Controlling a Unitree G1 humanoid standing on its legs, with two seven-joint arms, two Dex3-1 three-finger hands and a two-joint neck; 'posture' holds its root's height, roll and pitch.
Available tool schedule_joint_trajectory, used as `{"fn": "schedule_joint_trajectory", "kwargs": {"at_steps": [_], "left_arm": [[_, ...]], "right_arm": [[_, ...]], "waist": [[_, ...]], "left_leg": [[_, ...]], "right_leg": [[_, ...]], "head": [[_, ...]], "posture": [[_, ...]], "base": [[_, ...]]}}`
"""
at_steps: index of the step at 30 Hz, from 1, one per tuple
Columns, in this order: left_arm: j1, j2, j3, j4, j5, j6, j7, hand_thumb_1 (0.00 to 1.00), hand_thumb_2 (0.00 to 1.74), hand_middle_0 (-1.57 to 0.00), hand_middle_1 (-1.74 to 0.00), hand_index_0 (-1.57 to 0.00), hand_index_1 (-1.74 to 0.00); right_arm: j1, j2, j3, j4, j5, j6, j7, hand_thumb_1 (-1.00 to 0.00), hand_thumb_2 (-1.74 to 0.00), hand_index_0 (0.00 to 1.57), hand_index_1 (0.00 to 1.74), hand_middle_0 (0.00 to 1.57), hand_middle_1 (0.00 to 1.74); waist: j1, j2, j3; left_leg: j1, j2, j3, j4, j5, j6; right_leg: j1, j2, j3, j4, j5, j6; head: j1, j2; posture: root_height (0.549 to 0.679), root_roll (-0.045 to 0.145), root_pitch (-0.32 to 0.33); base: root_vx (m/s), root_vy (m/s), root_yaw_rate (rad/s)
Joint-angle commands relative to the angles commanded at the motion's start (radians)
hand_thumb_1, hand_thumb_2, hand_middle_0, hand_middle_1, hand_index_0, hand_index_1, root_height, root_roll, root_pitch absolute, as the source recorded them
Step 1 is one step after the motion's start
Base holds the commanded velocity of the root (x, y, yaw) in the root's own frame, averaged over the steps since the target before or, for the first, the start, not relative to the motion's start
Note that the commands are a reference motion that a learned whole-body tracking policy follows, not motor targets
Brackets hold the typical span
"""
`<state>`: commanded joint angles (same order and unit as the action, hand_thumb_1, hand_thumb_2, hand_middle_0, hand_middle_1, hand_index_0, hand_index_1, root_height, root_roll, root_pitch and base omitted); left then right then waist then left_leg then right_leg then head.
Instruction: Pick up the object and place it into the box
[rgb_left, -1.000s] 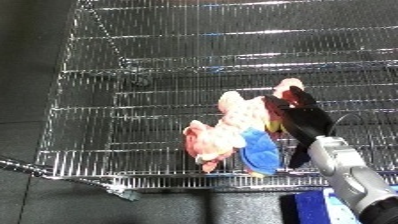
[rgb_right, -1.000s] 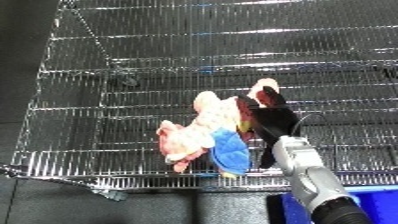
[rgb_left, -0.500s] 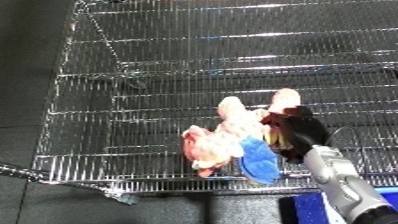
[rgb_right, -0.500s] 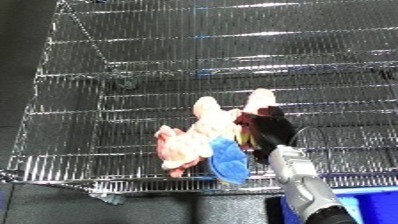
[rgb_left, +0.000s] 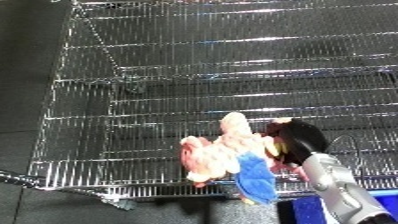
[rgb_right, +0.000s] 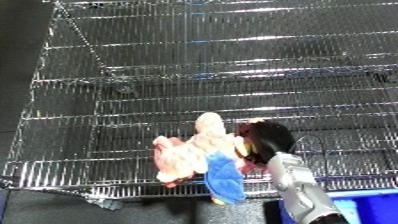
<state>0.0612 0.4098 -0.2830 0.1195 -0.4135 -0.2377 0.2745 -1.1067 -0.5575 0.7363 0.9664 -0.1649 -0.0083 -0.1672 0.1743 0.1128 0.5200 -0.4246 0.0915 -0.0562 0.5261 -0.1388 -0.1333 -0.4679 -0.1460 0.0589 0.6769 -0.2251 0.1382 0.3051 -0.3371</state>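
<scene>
1 pink and blue plush toy (rgb_left: 226, 157), pinched by 1 black right robot hand (rgb_left: 298, 141), now nearer the wire rack's (rgb_left: 178, 75) front edge; 1 blue bin (rgb_right: 369, 207) below.

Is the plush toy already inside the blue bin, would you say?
No, the plush toy hangs over the wire rack, held by the right robot hand.

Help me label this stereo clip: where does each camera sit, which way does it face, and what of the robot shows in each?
Left eye view: on the head, looking down at the wire rack; the right hand and forearm rise from the lower right, on the pink plush toy.
Right eye view: beside it on the head, also facing down; the same forearm shows, and the blue bin in the corner.
Shared: the same moment, rack, toy, hand and bin. The left hand shows in neither.
</scene>
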Motion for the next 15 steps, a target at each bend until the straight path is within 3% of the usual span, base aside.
{"fn": "schedule_joint_trajectory", "kwargs": {"at_steps": [4,9,15], "left_arm": [[-0.008,-0.006,0.005,0.013,-0.008,0.004,0.005,1.00,1.74,-1.57,-1.74,-1.57,-1.74],[-0.023,-0.007,0.017,0.027,-0.006,0.011,0.012,1.00,1.74,-1.57,-1.74,-1.57,-1.74],[-0.036,-0.021,0.035,0.037,0.015,0.015,0.026,1.00,1.74,-1.57,-1.74,-1.57,-1.74]], "right_arm": [[0.024,-0.013,-0.048,-0.072,0.046,-0.006,-0.032,-1.00,-1.74,1.57,1.74,1.57,1.74],[0.101,-0.067,-0.168,-0.231,0.116,-0.031,-0.108,-1.00,-1.74,1.57,1.74,1.57,1.74],[0.358,-0.104,-0.408,-0.511,0.141,-0.071,-0.213,-1.00,-1.74,1.57,1.74,1.57,1.74]], "waist": [[-0.011,-0.006,0.000],[-0.038,-0.016,0.000],[-0.083,-0.030,0.000]], "left_leg": [[0.021,0.004,0.005,-0.010,-0.003,0.0028],[0.043,0.006,0.013,-0.015,-0.011,0.0090],[0.069,0.010,0.028,-0.011,-0.025,0.0191]], "right_leg": [[0.016,-0.0011,0.003,-0.008,-0.002,0.0013],[0.032,-0.0040,0.009,-0.012,-0.006,0.0045],[0.045,-0.0083,0.017,-0.003,-0.013,0.0100]], "head": [[0.004,0.011],[0.004,0.036],[0.007,0.054]], "posture": [[0.644,0.045,0.040],[0.645,0.047,0.031],[0.644,0.051,0.016]], "base": [[0.002,0.016,-0.054],[0.000,0.019,-0.060],[-0.003,0.025,-0.076]]}}
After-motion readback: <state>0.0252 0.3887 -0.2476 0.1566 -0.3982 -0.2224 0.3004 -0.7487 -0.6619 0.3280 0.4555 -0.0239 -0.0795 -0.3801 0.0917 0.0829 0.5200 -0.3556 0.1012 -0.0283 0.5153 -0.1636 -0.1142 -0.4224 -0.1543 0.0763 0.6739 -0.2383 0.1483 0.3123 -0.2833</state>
